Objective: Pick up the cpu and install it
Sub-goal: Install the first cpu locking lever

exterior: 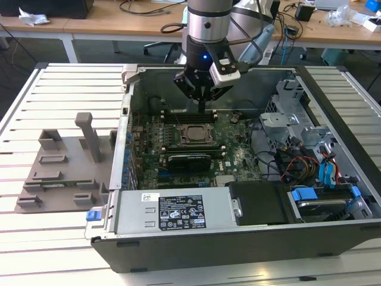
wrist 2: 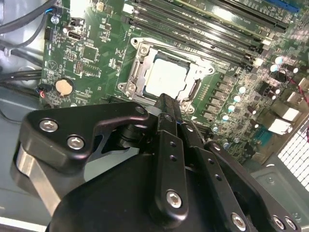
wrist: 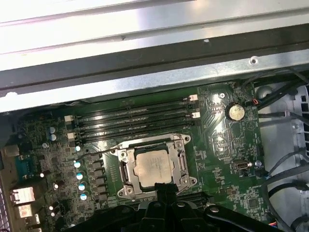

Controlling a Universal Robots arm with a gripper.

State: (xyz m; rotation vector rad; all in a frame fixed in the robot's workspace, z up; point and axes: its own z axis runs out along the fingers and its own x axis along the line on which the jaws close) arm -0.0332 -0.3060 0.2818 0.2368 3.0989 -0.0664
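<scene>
The cpu (wrist: 153, 167) is a small flat square with a dull silver-grey metal top and a thin pale edge; in both wrist views (wrist 2: 166, 78) it lies flat inside the silver socket frame (wrist: 152, 169) on the green motherboard (wrist: 219, 145). In the first wrist view it sits in the lower middle of the frame, with the memory slots (wrist: 135, 118) just above it and a round coin battery (wrist: 235, 112) toward the upper right. In the exterior view the socket frame (exterior: 194, 133) is near the centre of the picture.

The hand (exterior: 202, 107) hangs over the motherboard just above the socket frame in the exterior view, its black fingers (wrist 2: 169, 121) drawn together and gripping nothing. In the second wrist view they end close below the cpu, apart from it.

The motherboard lies in an open computer case (exterior: 178, 250) that takes up the middle and right of the exterior view, with a drive cage (exterior: 286, 119) and bundled cables (exterior: 297, 164) at the right. The case rests on a pale slatted desk (exterior: 59, 244). At the left of the frame a grey plastic fixture plate (exterior: 59, 173) lies on the slats, with an upright post (exterior: 89, 134) rising from it. Along the top of the frame stands a wooden bench (exterior: 107, 24) with loose cables on it.
</scene>
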